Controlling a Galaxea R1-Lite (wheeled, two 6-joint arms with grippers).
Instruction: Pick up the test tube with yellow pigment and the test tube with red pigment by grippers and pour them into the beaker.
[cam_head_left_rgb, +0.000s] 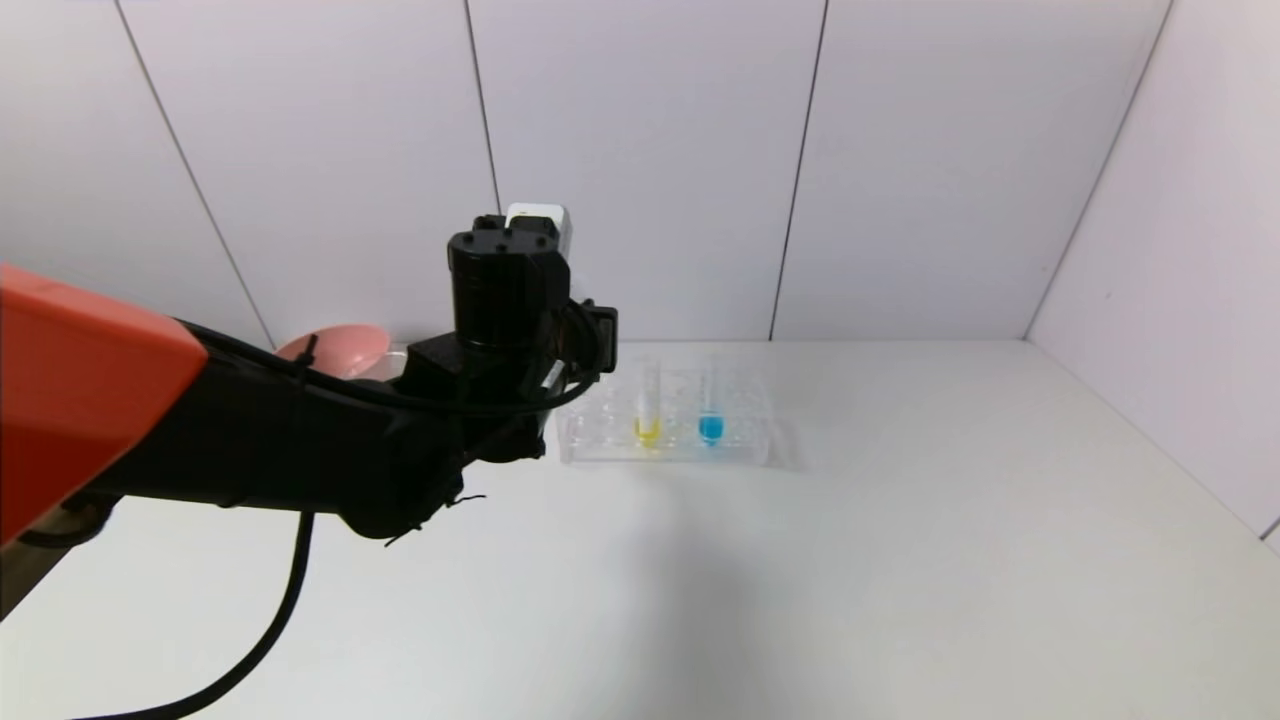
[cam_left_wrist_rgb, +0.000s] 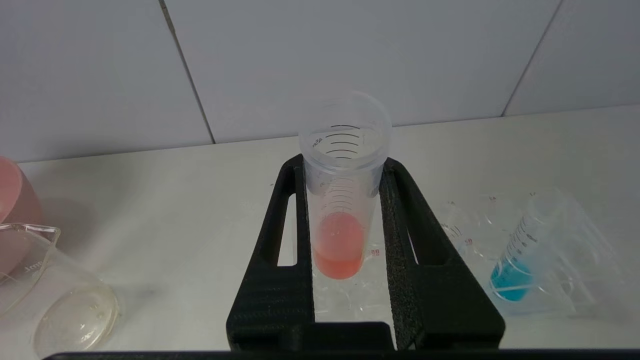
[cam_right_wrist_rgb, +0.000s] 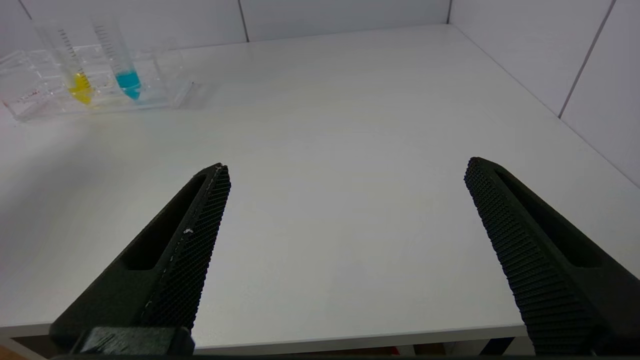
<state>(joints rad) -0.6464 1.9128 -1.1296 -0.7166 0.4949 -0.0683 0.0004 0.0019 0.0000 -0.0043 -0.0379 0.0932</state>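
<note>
We see the left hand (cam_left_wrist_rgb: 345, 220) clamped on the test tube with red pigment (cam_left_wrist_rgb: 342, 210), its two black fingers (cam_left_wrist_rgb: 280, 240) pressing the tube's clear walls from either side. The tube stands upright in the grip, mouth open, with red-orange liquid pooled in its lower end. Black graduation lines ring its wall; the small printed marks near the rim are too small for us to read.

In the head view the left arm reaches in from the left, its wrist raised above the surface (cam_head_left_rgb: 800, 560) just beside the left end of the clear tube rack (cam_head_left_rgb: 665, 430); the arm's body hides the hand and tube there.

The beaker (cam_left_wrist_rgb: 45, 290) stands near the held tube, on the side away from the rack, just beside the pink bowl (cam_left_wrist_rgb: 12, 210); faint lettering on its glass is illegible to us.

In the rack, the test tube with yellow pigment (cam_head_left_rgb: 648, 410) stands upright, and the blue-tipped tube (cam_head_left_rgb: 711, 408) stands just beside it. Tiny red marks on the rack cannot be read.

The right hand (cam_right_wrist_rgb: 345, 175) hovers low near the front edge of the surface, fingers spread wide apart, well away from the rack.
</note>
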